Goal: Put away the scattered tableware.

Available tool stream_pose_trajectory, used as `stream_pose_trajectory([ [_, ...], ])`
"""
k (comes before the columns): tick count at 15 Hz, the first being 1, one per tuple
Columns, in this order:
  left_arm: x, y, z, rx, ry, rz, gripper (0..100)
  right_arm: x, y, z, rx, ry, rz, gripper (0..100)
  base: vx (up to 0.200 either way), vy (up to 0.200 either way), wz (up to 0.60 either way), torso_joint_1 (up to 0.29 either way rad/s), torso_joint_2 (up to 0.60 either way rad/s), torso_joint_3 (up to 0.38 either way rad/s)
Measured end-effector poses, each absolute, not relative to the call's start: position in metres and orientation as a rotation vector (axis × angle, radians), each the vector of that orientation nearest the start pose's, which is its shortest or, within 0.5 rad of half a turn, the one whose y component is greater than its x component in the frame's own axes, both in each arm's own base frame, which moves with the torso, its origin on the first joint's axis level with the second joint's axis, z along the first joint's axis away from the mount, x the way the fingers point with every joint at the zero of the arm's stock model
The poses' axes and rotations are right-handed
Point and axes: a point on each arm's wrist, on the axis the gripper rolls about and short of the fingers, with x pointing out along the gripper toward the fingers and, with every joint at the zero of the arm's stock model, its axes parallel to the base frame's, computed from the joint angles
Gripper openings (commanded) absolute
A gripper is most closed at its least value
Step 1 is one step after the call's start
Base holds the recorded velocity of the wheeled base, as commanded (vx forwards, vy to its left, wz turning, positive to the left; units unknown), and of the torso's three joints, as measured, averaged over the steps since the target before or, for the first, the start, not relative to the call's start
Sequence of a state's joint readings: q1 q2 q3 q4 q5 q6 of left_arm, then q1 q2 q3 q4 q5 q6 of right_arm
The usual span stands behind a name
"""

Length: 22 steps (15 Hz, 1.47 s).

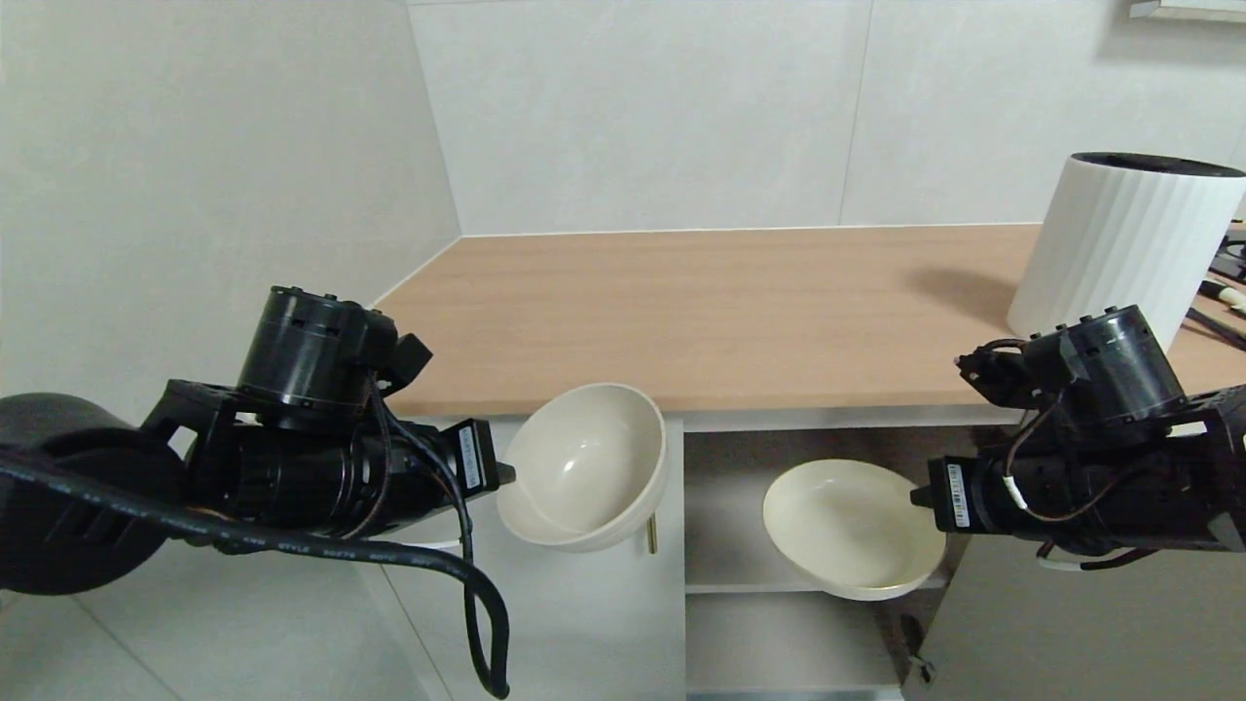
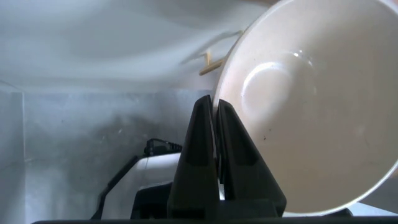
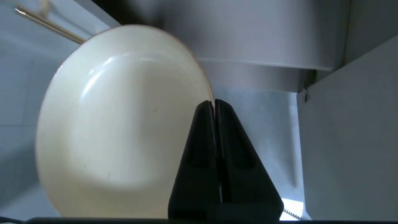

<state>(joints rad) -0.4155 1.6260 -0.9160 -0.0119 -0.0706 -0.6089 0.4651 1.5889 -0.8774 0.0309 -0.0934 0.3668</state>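
Note:
My left gripper point(image 1: 503, 475) is shut on the rim of a cream bowl point(image 1: 584, 467), held tilted in the air in front of the closed cabinet door below the wooden counter. In the left wrist view the bowl point(image 2: 311, 106) fills the area beyond the pinched fingers point(image 2: 202, 143). My right gripper point(image 1: 920, 498) is shut on the rim of a cream plate point(image 1: 849, 526), which hangs before the open cabinet shelf point(image 1: 720, 586). The right wrist view has the plate point(image 3: 118, 118) clamped between the fingers point(image 3: 204, 143).
A wooden counter point(image 1: 701, 312) runs across the back, against tiled walls. A tall white ribbed container point(image 1: 1124, 243) stands on it at the right, with utensils point(image 1: 1222, 292) beside it. A brass handle point(image 1: 652, 534) sticks out of the closed door. The open cabinet door point(image 1: 1071, 623) is at the right.

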Motion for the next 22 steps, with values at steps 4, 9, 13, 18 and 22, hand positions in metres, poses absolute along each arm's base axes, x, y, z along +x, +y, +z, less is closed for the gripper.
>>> stream_pose_trajectory([
  [4, 0.253, -0.113, 0.177, -0.452, 0.809, -0.239, 0, 0.236, 0.116, 0.173, 0.141, 0.772, 0.216, 0, 0.000, 0.000, 0.00, -0.163, 0.47, 0.298],
  [9, 0.252, -0.113, 0.176, -0.451, 0.813, -0.237, 0, 0.237, 0.116, 0.171, 0.137, 0.780, 0.214, 0, 0.000, 0.000, 0.00, -0.118, 0.42, 0.290],
  [13, 0.252, -0.113, 0.176, -0.451, 0.811, -0.237, 0, 0.238, 0.117, 0.170, 0.136, 0.783, 0.213, 0, 0.000, 0.000, 0.00, -0.018, 0.08, 0.055],
  [18, 0.251, -0.114, 0.177, -0.449, 0.813, -0.244, 0, 0.247, 0.121, 0.158, 0.126, 0.807, 0.206, 0, 0.000, 0.000, 0.00, 0.000, 0.00, 0.000],
  [22, 0.251, -0.114, 0.177, -0.447, 0.813, -0.246, 0, 0.271, 0.132, 0.131, 0.124, 0.827, 0.192, 0, 0.000, 0.000, 0.00, 0.000, 0.00, 0.000],
])
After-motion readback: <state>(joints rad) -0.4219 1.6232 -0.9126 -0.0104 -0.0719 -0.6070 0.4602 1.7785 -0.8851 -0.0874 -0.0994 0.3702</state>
